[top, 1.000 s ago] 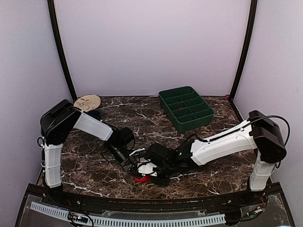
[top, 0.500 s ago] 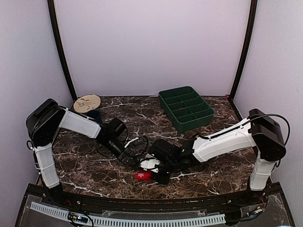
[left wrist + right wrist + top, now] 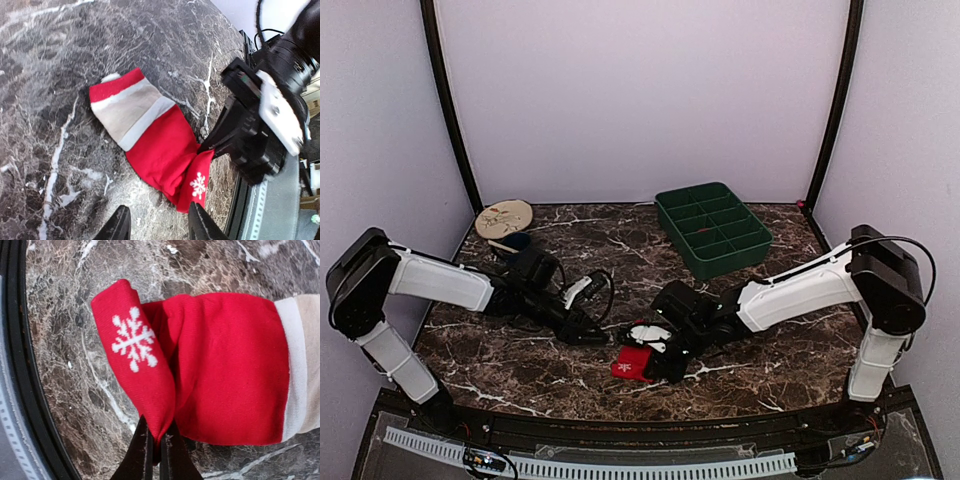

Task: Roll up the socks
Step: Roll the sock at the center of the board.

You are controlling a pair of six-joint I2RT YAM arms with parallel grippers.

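close to the near edge of the tabletop (image 3: 620,250), about midway along it, lies a red sock (image 3: 633,363) with a white-and-beige banded cuff. it is flat on the marble, with its snowflake toe turned back over the body as a first fold. whether a second sock lies under it cannot be told. the right gripper (image 3: 156,440) is clenched on that folded toe, both layers pinched between its fingertips. the left gripper (image 3: 157,225) hovers just beside the sock on its left, its jaws parted with nothing between them. the sock looks light, soft and limp. it would likely sag or spring open once let go, and the knit may slide on the smooth stone rather than roll. the best hold seems to be the folded edge through all its layers, with the free claw pressing the flat body near the cuff. toward the far right corner sits a green compartment tray (image 3: 672,232), and at the far left corner a round wooden disc (image 3: 505,216).
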